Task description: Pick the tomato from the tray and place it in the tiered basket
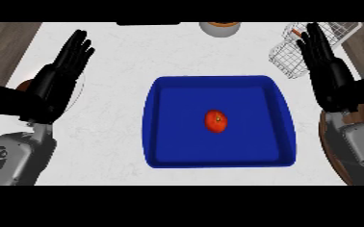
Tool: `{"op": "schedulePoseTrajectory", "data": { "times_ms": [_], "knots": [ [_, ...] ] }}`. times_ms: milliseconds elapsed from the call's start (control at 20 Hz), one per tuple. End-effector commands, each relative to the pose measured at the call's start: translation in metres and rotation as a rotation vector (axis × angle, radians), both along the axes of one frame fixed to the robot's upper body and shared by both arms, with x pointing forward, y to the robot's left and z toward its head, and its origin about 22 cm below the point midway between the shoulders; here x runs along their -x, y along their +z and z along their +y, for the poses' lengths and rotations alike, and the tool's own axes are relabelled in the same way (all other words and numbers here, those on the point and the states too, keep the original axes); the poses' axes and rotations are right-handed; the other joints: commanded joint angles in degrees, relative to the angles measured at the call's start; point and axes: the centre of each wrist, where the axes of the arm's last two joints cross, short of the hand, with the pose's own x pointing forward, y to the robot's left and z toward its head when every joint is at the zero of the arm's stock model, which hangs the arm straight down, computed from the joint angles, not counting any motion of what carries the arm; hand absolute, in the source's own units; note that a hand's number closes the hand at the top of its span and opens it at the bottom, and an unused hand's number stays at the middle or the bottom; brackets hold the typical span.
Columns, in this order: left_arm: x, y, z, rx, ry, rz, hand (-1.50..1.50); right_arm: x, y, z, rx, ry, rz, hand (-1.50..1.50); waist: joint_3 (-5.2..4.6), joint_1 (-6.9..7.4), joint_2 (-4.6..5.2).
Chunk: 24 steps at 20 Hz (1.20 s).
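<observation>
While our left hand rests open at nine o'clock, the tomato lies mid-tray; round, smooth, probably soft, so we'd cradle its sides. Right hand open at two o'clock, beside the tiered basket.

Left hand: open, fingers straight and pointing up, at the view's left side.
Right hand: open, fingers straight and pointing up, at the view's right side.
Forearms: grey, entering from the lower corners.
Contact: neither hand holds anything.
</observation>
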Motion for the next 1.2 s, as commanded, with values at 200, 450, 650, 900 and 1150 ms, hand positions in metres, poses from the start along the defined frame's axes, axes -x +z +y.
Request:
{"op": "schedulePoseTrajectory", "data": {
  "times_ms": [200,450,650,900,1150],
  "knots": [
    [0.007,-0.006,0.005,-0.29,0.013,-0.105,0.0,0.002,0.018,0.116,-0.196,0.24,-0.245,1.5,0.01,3.73,0.07],
    [0.023,-0.029,0.008,-0.332,0.017,-0.062,0.0,0.004,-0.059,0.093,-0.217,-0.446,0.119,-1.5,-0.14,2.89,0.08],
    [0.037,-0.049,-0.004,-0.352,0.036,-0.084,0.0,-0.001,-0.044,0.165,-0.179,-0.409,-0.028,-1.5,-0.09,2.18,-0.21],
    [0.034,-0.046,0.013,-0.352,0.055,-0.079,0.0,0.009,-0.038,0.12,0.114,-0.247,0.217,-1.5,-0.41,0.78,-0.84],
    [0.042,-0.051,0.006,-0.355,0.049,-0.049,0.0,0.009,-0.056,0.097,0.434,-0.237,0.514,-1.5,-0.81,1.2,-1.56]
  ]
}}
